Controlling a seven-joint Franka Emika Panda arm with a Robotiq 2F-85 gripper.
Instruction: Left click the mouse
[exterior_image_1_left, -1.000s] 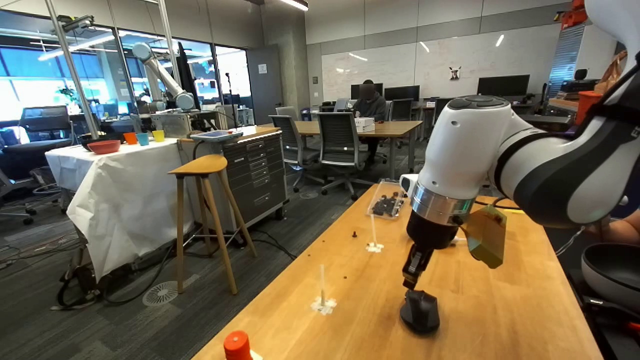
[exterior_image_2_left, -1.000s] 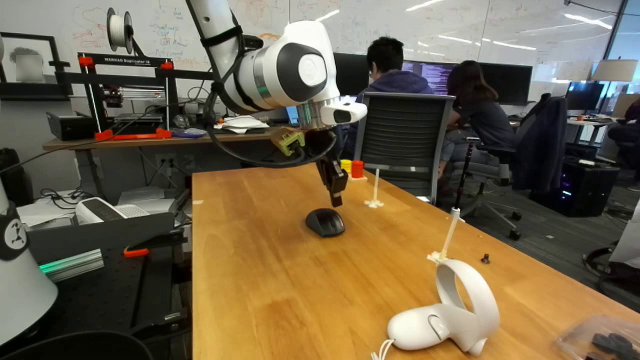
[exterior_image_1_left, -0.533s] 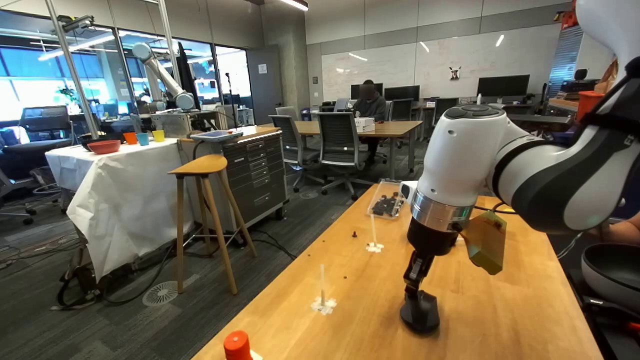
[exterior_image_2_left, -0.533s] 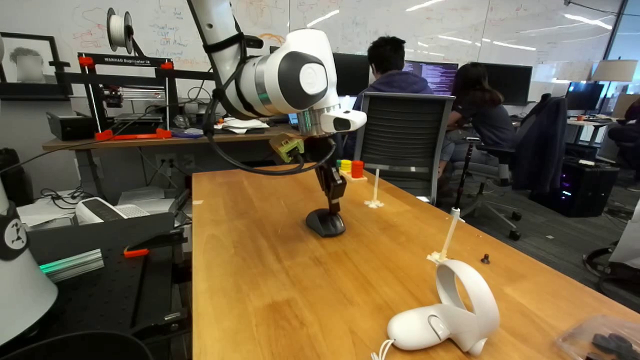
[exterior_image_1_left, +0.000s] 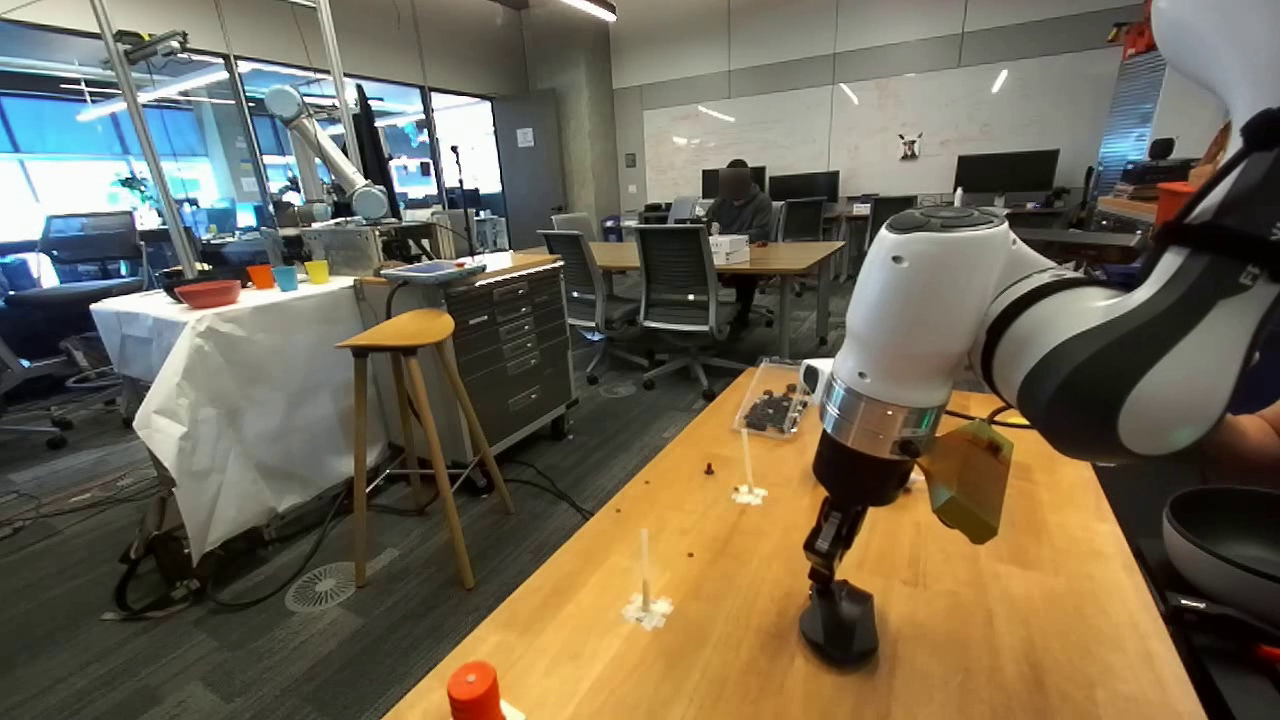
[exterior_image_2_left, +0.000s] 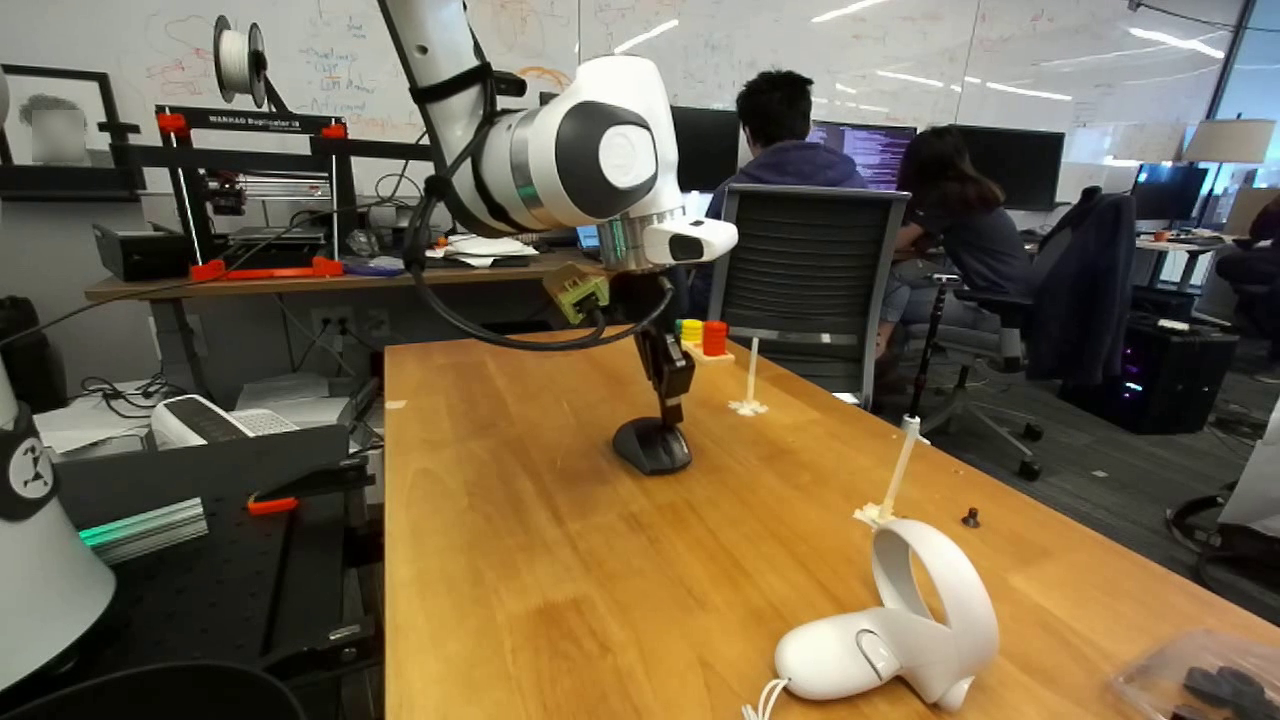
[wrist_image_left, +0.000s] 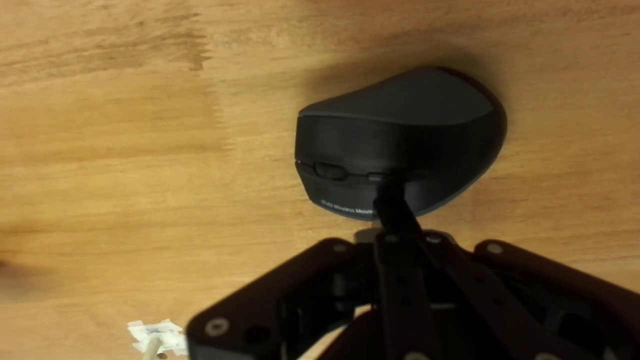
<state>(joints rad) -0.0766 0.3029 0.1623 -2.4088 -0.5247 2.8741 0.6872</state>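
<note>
The mouse (exterior_image_1_left: 848, 632) is small, black and domed, and sits flat on the wooden table in both exterior views (exterior_image_2_left: 648, 452). In the wrist view the mouse (wrist_image_left: 345, 137) lies below the jaws, with its scroll wheel and white lettering showing. My gripper (exterior_image_1_left: 822, 580) points down with its fingertips together, holding nothing. The fingertips (exterior_image_2_left: 672, 416) meet the top of the mouse, and I cannot tell whether they press or only hover just over it. In the wrist view the gripper (wrist_image_left: 391, 192) covers part of the mouse near its middle line, behind the wheel.
A white-and-grey handled gadget (exterior_image_2_left: 840, 655) lies on the table (exterior_image_2_left: 530, 560). Thin white posts stand taped at one edge (exterior_image_1_left: 645, 575) (exterior_image_2_left: 752, 372). An orange-red cap (exterior_image_1_left: 473, 690), a clear box of dark parts (exterior_image_1_left: 772, 408) and a small dark screw (exterior_image_2_left: 971, 517) are also there.
My gripper has come down from just above the mouse to its top. Over the last half second it has barely moved. The mouse stays in place and the fingers stay shut.
</note>
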